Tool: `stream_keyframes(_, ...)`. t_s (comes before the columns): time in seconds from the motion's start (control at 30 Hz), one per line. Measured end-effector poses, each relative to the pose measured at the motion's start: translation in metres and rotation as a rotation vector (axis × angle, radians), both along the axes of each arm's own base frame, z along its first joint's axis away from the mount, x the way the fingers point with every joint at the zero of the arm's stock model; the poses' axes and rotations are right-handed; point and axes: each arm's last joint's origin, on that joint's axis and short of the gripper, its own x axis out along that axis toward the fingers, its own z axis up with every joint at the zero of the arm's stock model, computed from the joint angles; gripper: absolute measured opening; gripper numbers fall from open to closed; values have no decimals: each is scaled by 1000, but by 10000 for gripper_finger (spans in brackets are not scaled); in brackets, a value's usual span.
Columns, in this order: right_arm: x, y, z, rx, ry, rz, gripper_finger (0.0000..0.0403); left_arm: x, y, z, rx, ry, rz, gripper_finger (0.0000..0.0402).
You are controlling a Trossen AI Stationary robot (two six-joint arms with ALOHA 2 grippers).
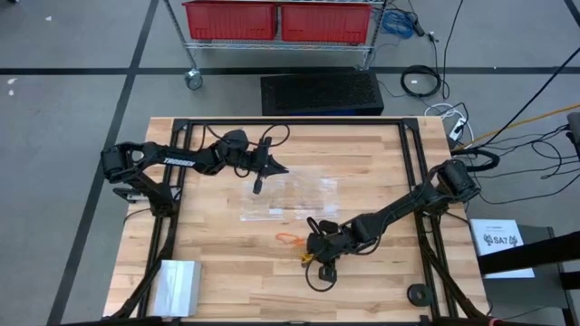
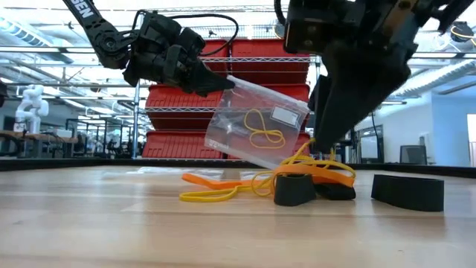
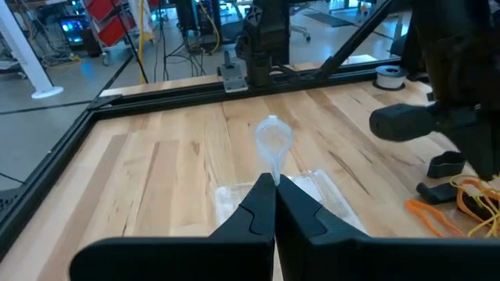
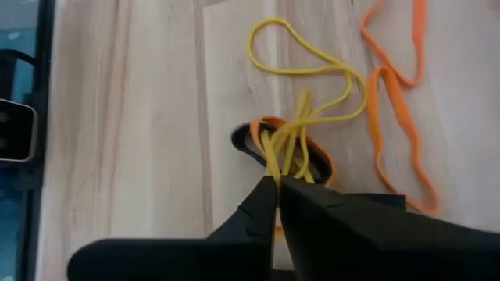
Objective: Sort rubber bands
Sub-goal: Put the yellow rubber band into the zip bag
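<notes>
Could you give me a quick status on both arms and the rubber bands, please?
Left pincer shut on clear bag, held above table. Right pincer shut on yellow rubber bands, low over the pile. Orange bands tangled alongside.

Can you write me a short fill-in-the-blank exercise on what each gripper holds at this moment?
1. The left gripper is shut on a clear plastic ____, held up off the wooden table.
2. The right gripper pinches thin rubber bands whose colour is ____.
3. The wide flat band lying beside them on the table is ____.
4. In the low view, the lifted bag already has a ____ loop inside.

Missing words: bag; yellow; black; yellow
</notes>
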Motion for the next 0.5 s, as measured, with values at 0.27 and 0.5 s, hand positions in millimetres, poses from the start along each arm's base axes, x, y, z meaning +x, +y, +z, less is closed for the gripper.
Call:
stream_keyframes(0.27,14,6,45,-70,-13,53,2,2,-6,0,-2,-2,-24,0)
stream_keyframes(0.5,19,5,91,-188,7,66,1,4,-10,1,0,-11,-45,0)
